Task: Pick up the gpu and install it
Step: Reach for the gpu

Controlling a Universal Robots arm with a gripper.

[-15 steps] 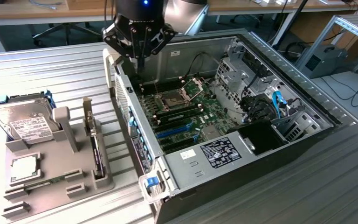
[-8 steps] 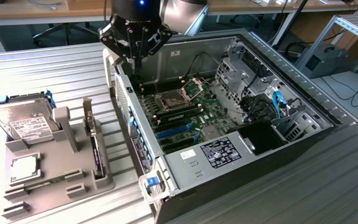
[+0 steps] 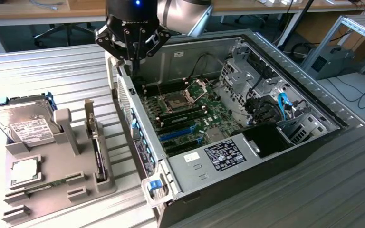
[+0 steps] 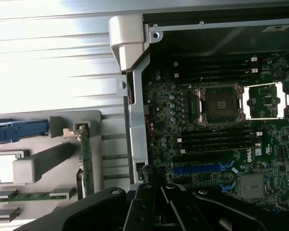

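The gpu [image 3: 93, 138] is a thin dark card with a silver bracket at one end. It stands on edge in a slot of the grey holder [image 3: 65, 202], at the exterior view's left. It also appears edge on in the wrist view, gpu [image 4: 86, 163]. My gripper [image 3: 131, 66] hangs shut and empty above the open computer case's rear corner wall [image 3: 124, 90], well apart from the card. In the wrist view the gripper [image 4: 156, 195] is over the case's edge, between the holder and the motherboard [image 4: 216, 144].
The open computer case [image 3: 309, 114] lies on a slatted metal table [image 3: 43, 71], with blue expansion slots [image 3: 179, 134] on the board. The holder also carries a hard drive [image 3: 24, 124] in a blue caddy, a processor [image 3: 24, 172] and a green memory stick [image 3: 43, 187].
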